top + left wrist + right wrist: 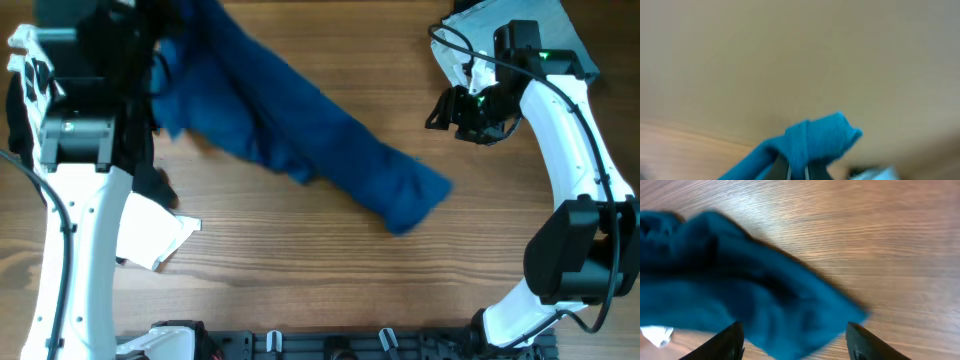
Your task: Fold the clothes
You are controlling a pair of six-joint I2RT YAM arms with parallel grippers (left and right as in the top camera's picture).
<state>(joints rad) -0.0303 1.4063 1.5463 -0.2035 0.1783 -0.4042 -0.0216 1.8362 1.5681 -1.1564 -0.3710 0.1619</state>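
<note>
At the bottom edge of your left wrist view, the left pincer (797, 171) is clenching a bunched fold of the blue shirt (812, 140). The cloth is bulging up just past the fingertips toward the centre of the frame, and beyond it only a blurred tan surface is showing. That grip is out of the overhead view, past its top edge at the upper left.

In your right wrist view, the right pincer (793, 327) is standing released, its two fingers (730, 342) spread toward the bottom corners and gripping nothing. The shirt's end is lying on the wooden table (880, 240) just beyond them, filling the left and centre.

From overhead, the shirt is stretching as a rumpled band from the upper left down to right of centre. The right pincer is hovering at the upper right, apart from the shirt's end. A white garment (150, 235) is lying at the lower left beside the left arm, with a black garment (155, 185) just above it.
</note>
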